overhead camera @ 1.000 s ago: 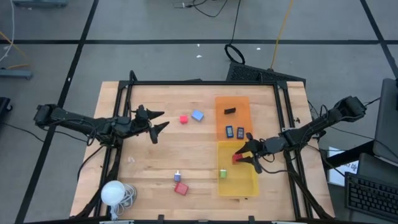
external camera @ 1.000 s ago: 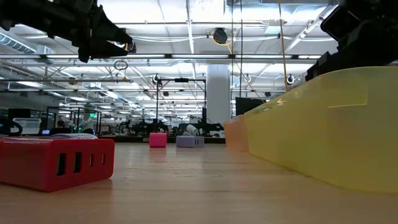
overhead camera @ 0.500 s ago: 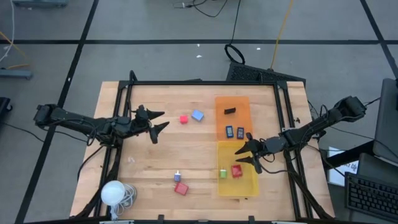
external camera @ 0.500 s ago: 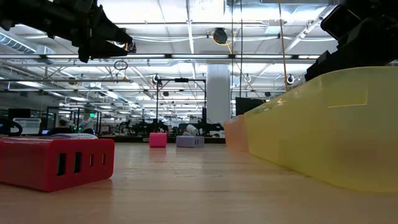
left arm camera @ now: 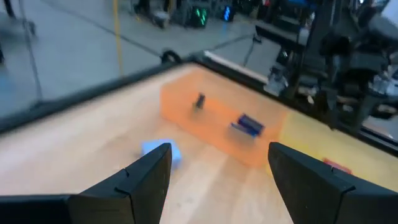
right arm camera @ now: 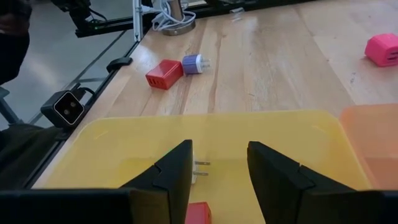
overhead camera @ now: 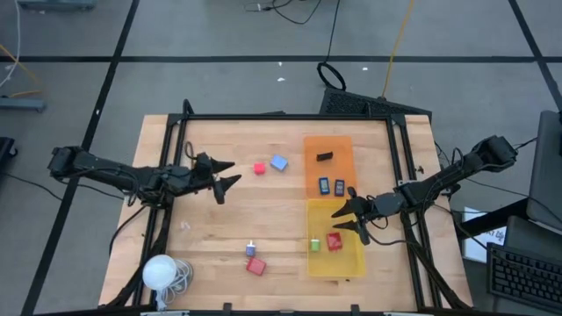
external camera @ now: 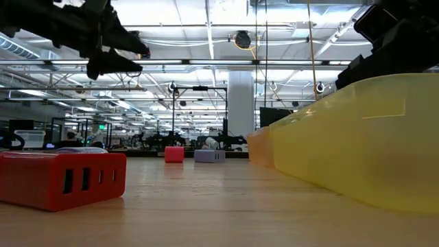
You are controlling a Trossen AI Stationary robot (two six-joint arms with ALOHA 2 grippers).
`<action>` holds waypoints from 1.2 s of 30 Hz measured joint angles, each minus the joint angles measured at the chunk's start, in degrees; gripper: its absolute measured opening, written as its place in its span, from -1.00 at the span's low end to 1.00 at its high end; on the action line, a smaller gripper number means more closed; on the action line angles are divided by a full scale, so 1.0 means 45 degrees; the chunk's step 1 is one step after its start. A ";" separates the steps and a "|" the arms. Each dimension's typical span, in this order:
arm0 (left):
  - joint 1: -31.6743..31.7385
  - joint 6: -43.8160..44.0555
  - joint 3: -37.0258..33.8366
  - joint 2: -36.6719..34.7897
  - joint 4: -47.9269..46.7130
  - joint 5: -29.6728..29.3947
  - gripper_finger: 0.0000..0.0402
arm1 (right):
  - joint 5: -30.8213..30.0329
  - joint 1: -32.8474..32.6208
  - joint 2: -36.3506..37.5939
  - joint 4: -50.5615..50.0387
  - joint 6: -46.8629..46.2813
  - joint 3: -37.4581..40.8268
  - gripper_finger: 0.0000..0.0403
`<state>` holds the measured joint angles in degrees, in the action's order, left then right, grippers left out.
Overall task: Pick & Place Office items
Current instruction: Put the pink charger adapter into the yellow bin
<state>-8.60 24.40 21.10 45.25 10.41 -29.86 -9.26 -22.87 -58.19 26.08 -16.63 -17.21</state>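
We find a wooden table (overhead camera: 228,219) carrying two flat trays set end to end on its right side: an orange tray (overhead camera: 328,147) farther from the front edge and a yellow tray (overhead camera: 351,262) nearer to it.

The left arm reaches in from the table's left side, and its left gripper (overhead camera: 226,175) hangs above bare wood in the left half, well apart from both trays. Its fingers stand wide apart with nothing between them.

The right arm comes in over the right edge, and its right gripper (overhead camera: 349,217) hangs over the yellow tray's far end. Its fingers stand narrowly parted and empty.

A white ball with a coiled cord (overhead camera: 161,271) lies at the front left corner.

The office items lie in three groups. In the orange tray we note a black piece (overhead camera: 325,157) and, closer to the yellow tray, two dark blue pieces (overhead camera: 332,186) side by side. In the yellow tray a red block (overhead camera: 335,241) lies just beside a green piece (overhead camera: 314,244), both below the right gripper. On bare wood, a pink-red block (overhead camera: 259,168) and a light-blue block (overhead camera: 279,162) sit near each other, left of the orange tray; toward the front edge a red block with slots (overhead camera: 255,266) lies just beside a small blue-and-white plug (overhead camera: 251,250).
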 joint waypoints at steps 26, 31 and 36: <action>0.5070 -0.5496 0.5199 0.9716 -0.4158 0.4767 0.77 | 0.0059 0.0248 0.0000 0.0401 0.0226 -0.0005 -0.28; 0.5372 -0.6222 0.5343 1.0836 -0.3541 0.6122 0.70 | 0.0059 0.0249 0.0000 0.0381 0.0229 -0.0005 -0.28; 0.5502 -0.6320 0.5343 1.1655 -0.3206 0.6127 0.62 | 0.0060 0.0250 0.0000 0.0337 0.0231 -0.0005 -0.28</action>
<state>16.16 -4.04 45.15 97.70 -4.02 -2.30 -8.99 -21.75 -58.19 27.59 -15.59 -17.23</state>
